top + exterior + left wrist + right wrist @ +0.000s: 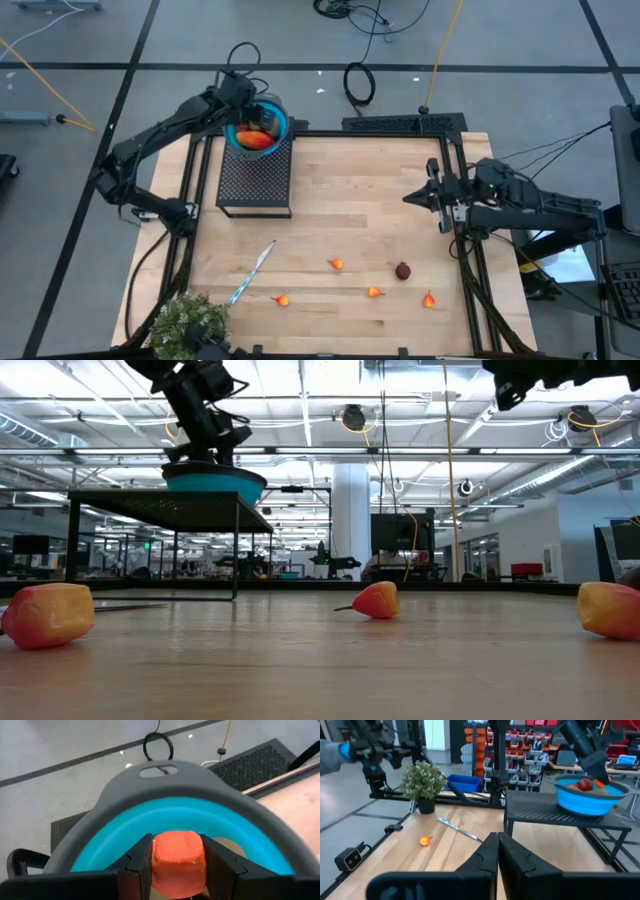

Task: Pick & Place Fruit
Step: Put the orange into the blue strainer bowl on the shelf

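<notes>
My left gripper (176, 851) is over the blue bowl (275, 127) on the black mesh stand (255, 175), shut on a red-orange fruit piece (177, 857). Dark red and olive fruits (585, 784) lie inside the bowl. On the wooden table rest small orange fruits (337, 264), (375, 292), (429, 299), (284, 299) and one dark red ball (403, 271). My right gripper (410, 198) hovers near the table's right edge, shut and holding nothing. My left gripper pinches the red-orange piece by its two sides (155, 855) between both fingers (137, 865). It comes from above, pointing down into the bowl. The piece's lower part is hidden, so whether it rests on the fruit below cannot be told.
A blue-handled knife (252, 272) lies on the table's near left part, beside a potted green plant (188, 322) at the near left corner. The mesh stand (150, 510) stands on legs at the far left. Black rails (470, 260) edge the board.
</notes>
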